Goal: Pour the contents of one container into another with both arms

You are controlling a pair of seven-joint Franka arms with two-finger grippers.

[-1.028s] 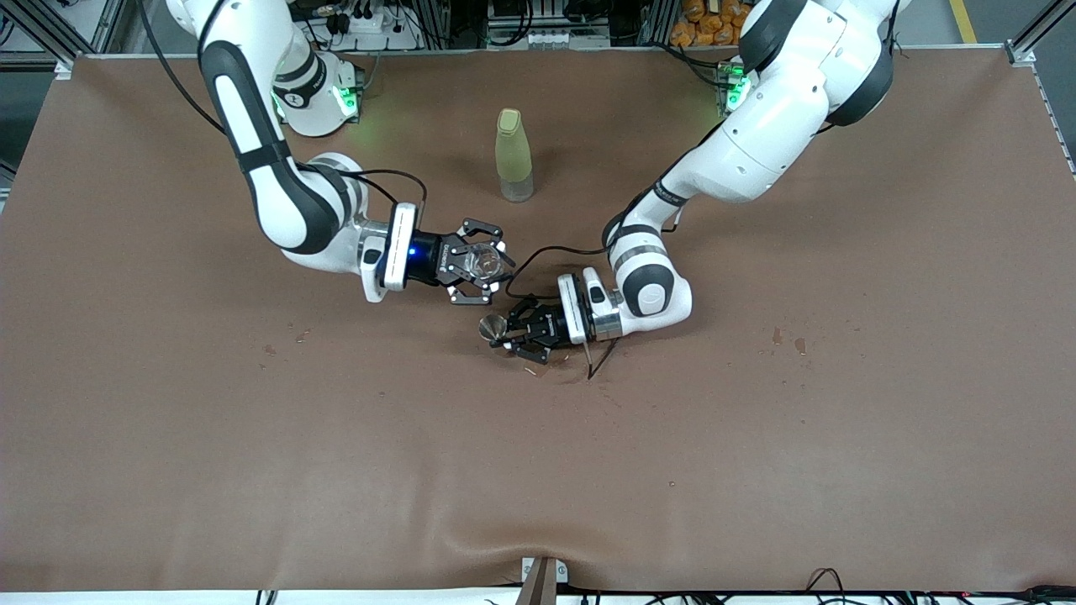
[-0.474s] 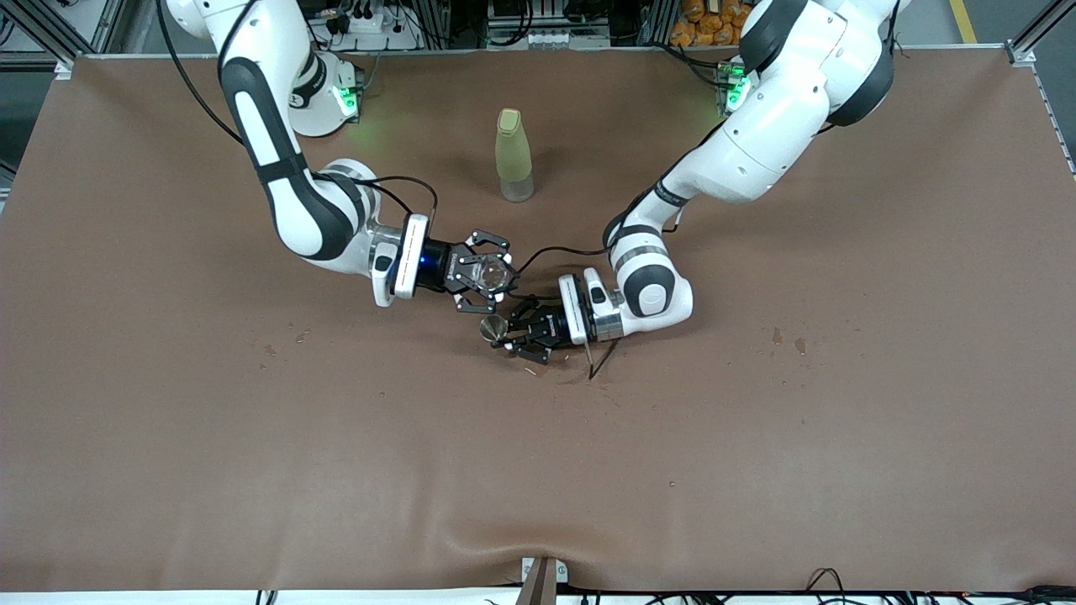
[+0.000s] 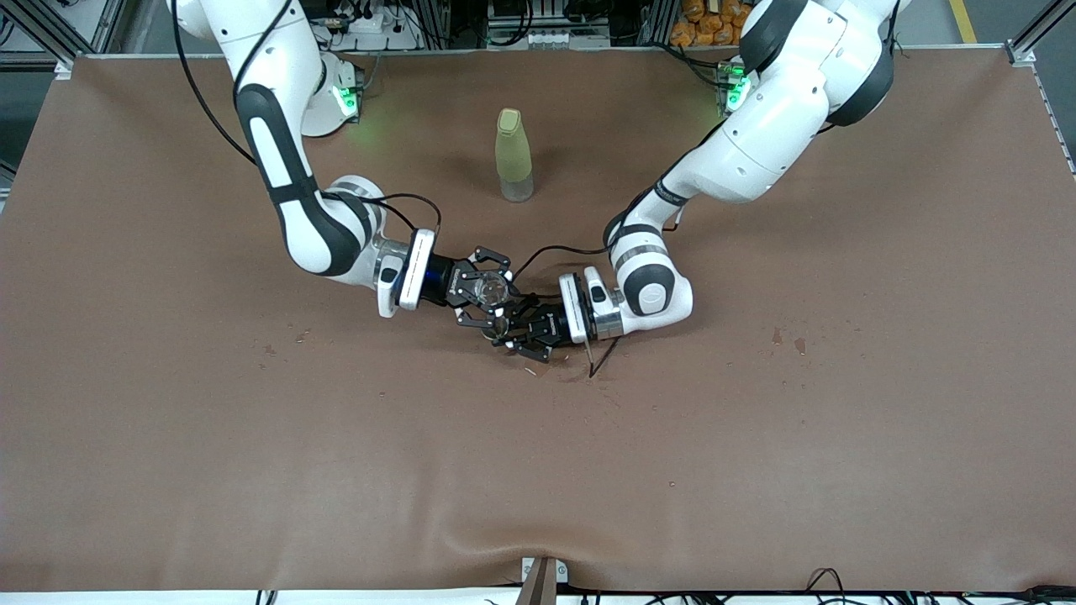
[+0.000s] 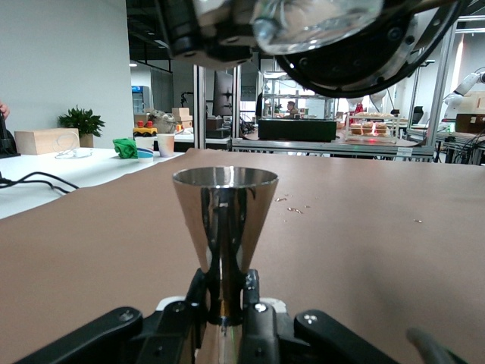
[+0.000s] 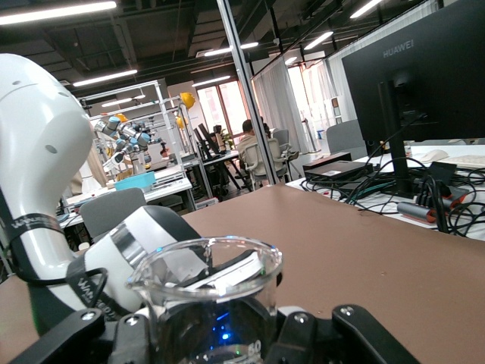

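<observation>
My right gripper [image 3: 484,291] is shut on a clear glass beaker [image 3: 487,289], which fills the right wrist view [image 5: 204,292] between the fingers. My left gripper [image 3: 514,329] is low over the table's middle. It is shut on the narrow waist of a shiny metal cone-shaped cup [image 4: 225,216] that stands upright with its mouth open. In the left wrist view the beaker [image 4: 318,19] and the right gripper hang just above that cup's mouth. In the front view the right gripper covers most of the cup.
A pale green bottle [image 3: 514,155] with a cap stands upright on the brown table cover [image 3: 756,437], farther from the front camera than both grippers. A loose black cable [image 3: 598,357] hangs beside the left wrist. Small dark stains [image 3: 786,339] mark the cover toward the left arm's end.
My right arm has lowered the beaker to right over the metal cup. The left arm and cup have stayed put.
</observation>
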